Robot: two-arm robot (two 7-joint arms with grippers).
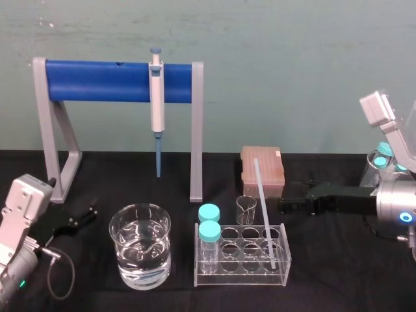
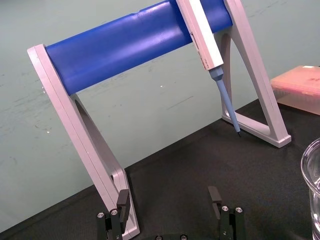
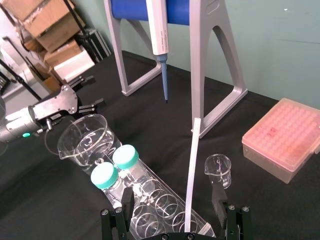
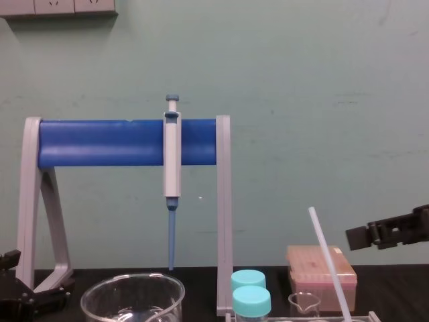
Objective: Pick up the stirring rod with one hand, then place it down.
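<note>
R gripper (image 1: 286, 205) sits just right of the stirring rod (image 1: 264, 211), fingers apart, nothing held yet. The rod leans in the clear rack (image 1: 240, 281), low end down a front-right hole, top tilted back toward the pink tip box (image 1: 262, 170). L gripper (image 1: 83, 214) is parked by the stand (image 1: 58, 166) foot, fingers apart too. Risks, imo: a thin, slick rod could twist or slip when pinched. Pulled sideways vs straight up, it'd lever the light rack or knock the small beaker (image 1: 246, 207) just beside it.

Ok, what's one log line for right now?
rod: leaning in rack | right gripper: jaws open, near rod, not gripping | left gripper: jaws open, parked at left
</note>
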